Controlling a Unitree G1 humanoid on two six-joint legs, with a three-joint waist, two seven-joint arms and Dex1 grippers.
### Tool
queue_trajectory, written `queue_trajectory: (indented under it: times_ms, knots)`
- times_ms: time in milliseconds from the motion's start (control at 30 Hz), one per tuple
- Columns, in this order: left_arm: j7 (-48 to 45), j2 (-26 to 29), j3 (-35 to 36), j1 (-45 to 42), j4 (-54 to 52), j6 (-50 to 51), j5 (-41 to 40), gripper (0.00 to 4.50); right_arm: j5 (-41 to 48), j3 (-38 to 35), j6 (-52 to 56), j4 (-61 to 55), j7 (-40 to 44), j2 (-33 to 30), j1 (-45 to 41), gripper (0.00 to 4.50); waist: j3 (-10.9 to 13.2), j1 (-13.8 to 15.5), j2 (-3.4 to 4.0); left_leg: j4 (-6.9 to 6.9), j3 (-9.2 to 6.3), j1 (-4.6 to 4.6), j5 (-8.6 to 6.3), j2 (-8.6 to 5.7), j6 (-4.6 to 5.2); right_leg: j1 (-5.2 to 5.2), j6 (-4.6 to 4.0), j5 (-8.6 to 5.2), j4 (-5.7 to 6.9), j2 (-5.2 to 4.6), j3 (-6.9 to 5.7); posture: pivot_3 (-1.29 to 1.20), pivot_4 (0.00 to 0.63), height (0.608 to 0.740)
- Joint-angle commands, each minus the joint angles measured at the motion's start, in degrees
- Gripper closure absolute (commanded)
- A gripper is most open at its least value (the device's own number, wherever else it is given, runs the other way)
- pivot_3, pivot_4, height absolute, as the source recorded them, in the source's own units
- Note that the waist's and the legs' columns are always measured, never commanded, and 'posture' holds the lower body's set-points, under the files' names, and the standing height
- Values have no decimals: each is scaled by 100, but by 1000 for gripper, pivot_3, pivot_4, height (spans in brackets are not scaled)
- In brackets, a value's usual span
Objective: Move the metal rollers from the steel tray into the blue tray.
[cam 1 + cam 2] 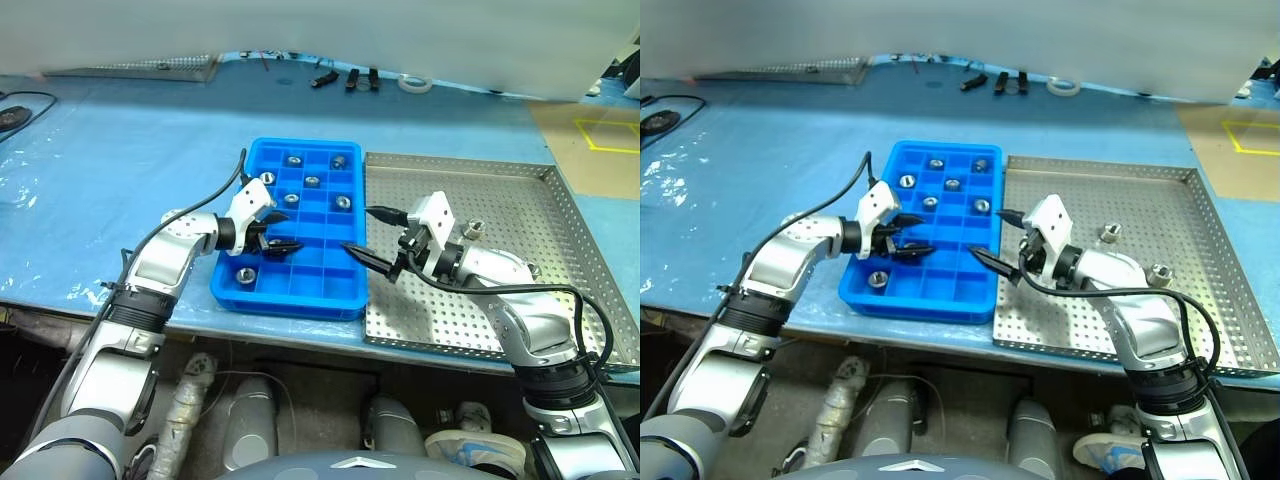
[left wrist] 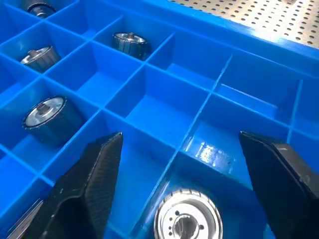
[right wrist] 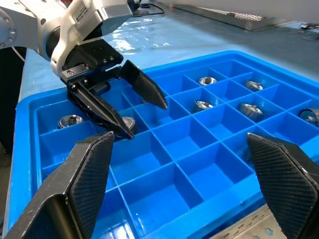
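The small shiny silver metal rollers (image 1: 312,182) with dark central holes lie mostly in the bright blue plastic tray (image 1: 290,293) of square compartments: several sit singly in its far cells, one rests in the near-left corner cell (image 1: 245,273), and one lies in the cell right under the left gripper (image 1: 276,233), whose two black fingers stand apart around it without touching, as the left wrist view shows (image 2: 187,221). Two more rollers (image 1: 1110,234) stay on the large square steel tray (image 1: 590,240) with the perforated floor, just right of the blue tray, both to the right of the right arm. The right gripper (image 1: 365,233) hangs over the seam between the two trays, its fingers spread wide and empty, pointing left toward the blue tray. Judging from this, the step in hand is a drop into a cell, with the release just made; the task looks well along but not finished. The next move calls for the left gripper to lift clear of the cell walls without nudging the roller, and for a gripper to reach right to the two loose rollers on the steel tray. No brand, label or writing can be read anywhere
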Motion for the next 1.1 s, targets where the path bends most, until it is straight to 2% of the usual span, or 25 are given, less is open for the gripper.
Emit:
queue_trajectory:
  times_ms: [33, 233, 433, 667, 900, 933, 1100]
  knots:
    - [-45, -17, -9, -232, 87, -211, -9, 550, 20, -208, -51, -317, -67, -74, 54, 0, 0, -4, 0, 0, 0, 1, 0, 1, 0, 0, 0, 0, 0, 2, 1, -72, 150, 740]
    - [-202, -377, -87, -733, 512, -362, -71, 550, 12, -434, 40, -574, -275, -160, 247, 0, 0, -8, 0, 0, 2, 2, 1, 0, 0, 3, -1, 1, -1, 4, 8, -179, 150, 740]
    - [-618, -1082, -488, -1509, 1794, -1095, 171, 550, 65, -1113, 355, -1337, -725, -368, 970, 0, 0, -102, -1, 3, 13, 13, -1, -2, 5, 12, -2, 1, -5, 5, 25, -350, 150, 740]
    - [-532, -2568, -671, -2837, 4368, -2566, 663, 550, 128, -2451, 838, -2805, -1482, -250, 2512, 0, -1, -358, -3, 11, 23, 9, -11, -7, 20, 10, 1, 0, -15, 5, 77, -604, 150, 740]
    - [-379, -3463, -538, -3514, 5645, -3371, 1019, 550, 203, -3268, 1089, -4001, -2059, 279, 3838, 0, -3, -984, -7, 16, 73, 18, -42, -5, 41, -15, 35, -18, -33, 6, 88, -793, 150, 740]
    - [-355, -3589, -549, -3552, 5746, -3415, 1079, 550, 223, -3338, 971, -4089, -2152, 364, 4091, 0, -3, -1073, -7, 17, 74, 17, -46, -5, 41, -16, 67, -37, -33, 6, 88, -821, 150, 740]
    - [49, -3959, -644, -3544, 6089, -3612, 1468, 550, 320, -3247, 127, -4132, -2641, 520, 5077, 0, -5, -1620, -9, 56, 95, -7, -87, -7, 57, -37, 82, -46, -39, 1, 108, -897, 150, 740]
